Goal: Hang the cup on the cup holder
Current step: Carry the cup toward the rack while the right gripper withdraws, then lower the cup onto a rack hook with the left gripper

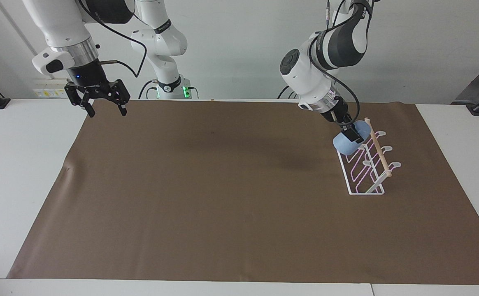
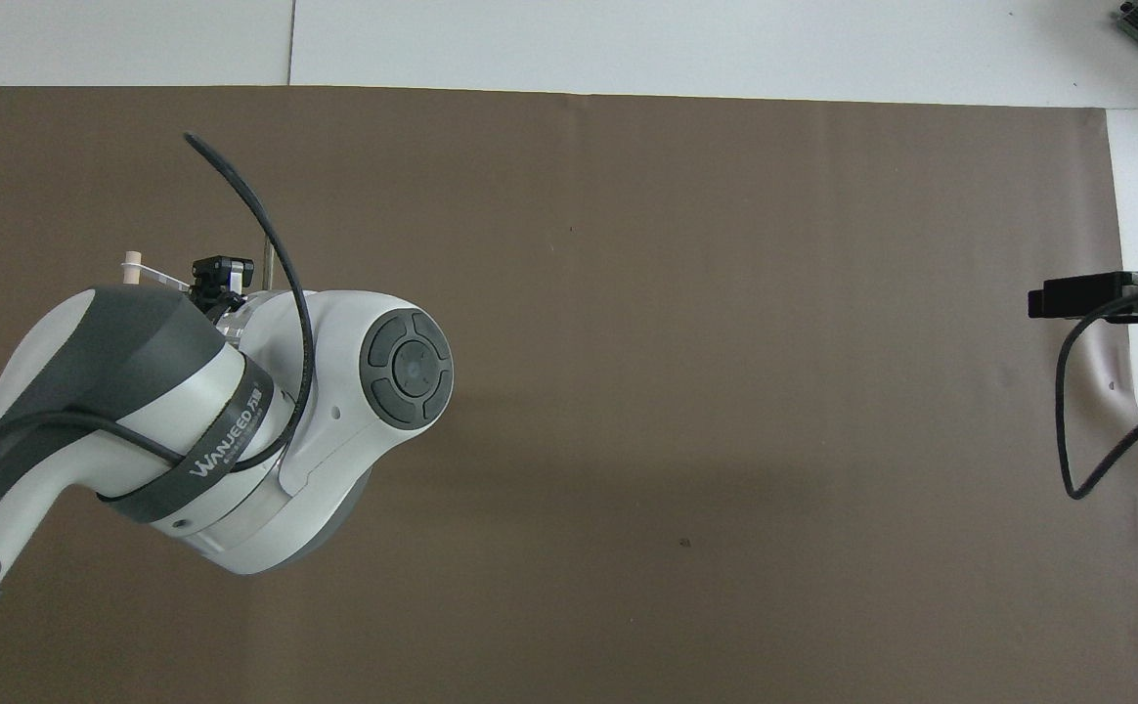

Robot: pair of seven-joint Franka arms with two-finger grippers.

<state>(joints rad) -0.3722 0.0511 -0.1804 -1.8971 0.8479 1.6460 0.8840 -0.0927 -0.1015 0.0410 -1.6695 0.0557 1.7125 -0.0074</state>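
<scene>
The left gripper [image 1: 352, 135] is clamped around the body of the small light-blue plastic cup [image 1: 348, 144], at the white wire cup holder [image 1: 365, 164] near the tabletop's left-arm end — light, stiff, probably slippery. The right gripper [image 1: 101, 105] waits, fingers spread, empty.

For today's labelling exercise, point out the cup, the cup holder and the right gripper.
cup [image 1: 345, 144], facing view, on its pale blue side wall.
cup holder [image 1: 381, 158], facing view, on the wooden rod across its top.
right gripper [image 1: 105, 107], facing view, midway between its open fingertips.
</scene>
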